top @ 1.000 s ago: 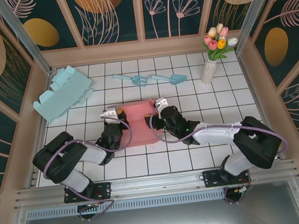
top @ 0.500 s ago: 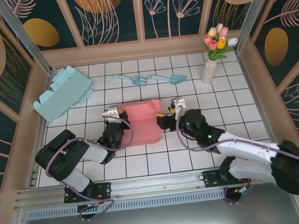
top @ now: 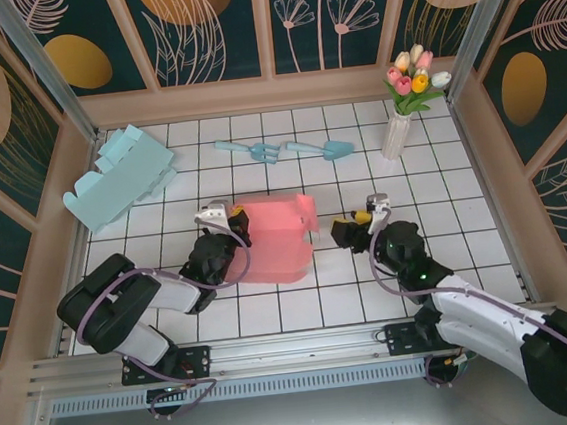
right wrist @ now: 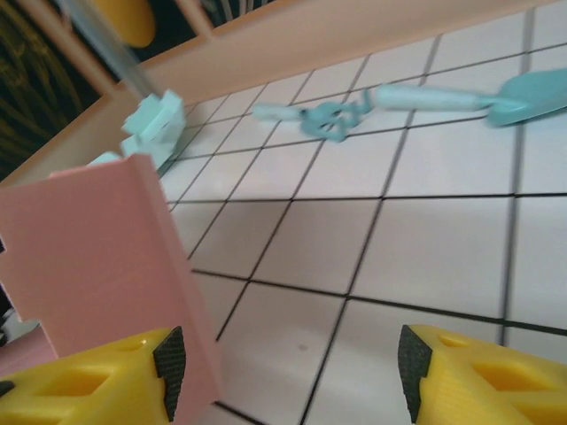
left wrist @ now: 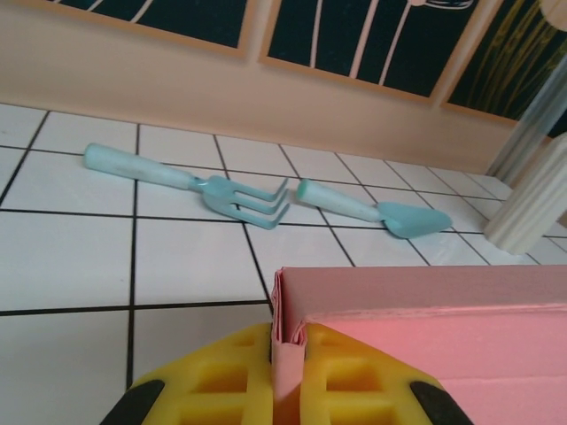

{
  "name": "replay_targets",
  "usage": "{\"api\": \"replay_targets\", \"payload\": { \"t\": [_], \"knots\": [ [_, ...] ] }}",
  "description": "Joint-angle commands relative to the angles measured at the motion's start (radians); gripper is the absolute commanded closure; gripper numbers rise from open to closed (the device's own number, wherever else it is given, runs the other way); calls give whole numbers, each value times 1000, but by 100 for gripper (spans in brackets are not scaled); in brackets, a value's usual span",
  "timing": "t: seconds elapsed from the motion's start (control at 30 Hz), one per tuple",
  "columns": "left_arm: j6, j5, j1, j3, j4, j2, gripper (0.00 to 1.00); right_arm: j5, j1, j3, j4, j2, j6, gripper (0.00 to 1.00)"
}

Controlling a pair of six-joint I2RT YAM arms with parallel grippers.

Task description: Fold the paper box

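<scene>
The pink paper box (top: 271, 239) lies partly folded in the middle of the tiled floor, with a wall standing up along its right side. My left gripper (top: 231, 230) is shut on the box's left edge. In the left wrist view the yellow fingers (left wrist: 221, 385) pinch a folded pink wall of the box (left wrist: 425, 310) between them. My right gripper (top: 344, 233) is open a short way to the right of the box, apart from it. In the right wrist view the box's upright pink panel (right wrist: 97, 257) stands just beyond the left finger (right wrist: 168, 359), and bare tile lies between the jaws of that gripper (right wrist: 288, 363).
A light blue paper box (top: 119, 175) lies at the back left. A blue garden fork (top: 253, 151) and trowel (top: 323, 149) lie behind the pink box. A white vase of tulips (top: 397, 121) stands at the back right. Wooden walls ring the floor.
The right gripper has let go of the box's right side and drawn back to the right. The box's right wall now stands up. The left gripper stays shut on the left edge.
</scene>
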Motion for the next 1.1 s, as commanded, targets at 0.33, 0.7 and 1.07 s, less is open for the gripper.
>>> {"api": "replay_targets", "payload": {
  "t": [0.33, 0.7, 1.07],
  "knots": [
    [20, 80, 6, -14, 51, -30, 100, -132, 122, 135, 110, 234, -107, 41],
    [27, 75, 5, -1, 46, -8, 100, 33, 168, 224, 27, 305, -117, 36],
    [26, 51, 5, 19, 16, 5, 100, 123, 200, 317, -15, 438, -129, 36]
  ]
}}
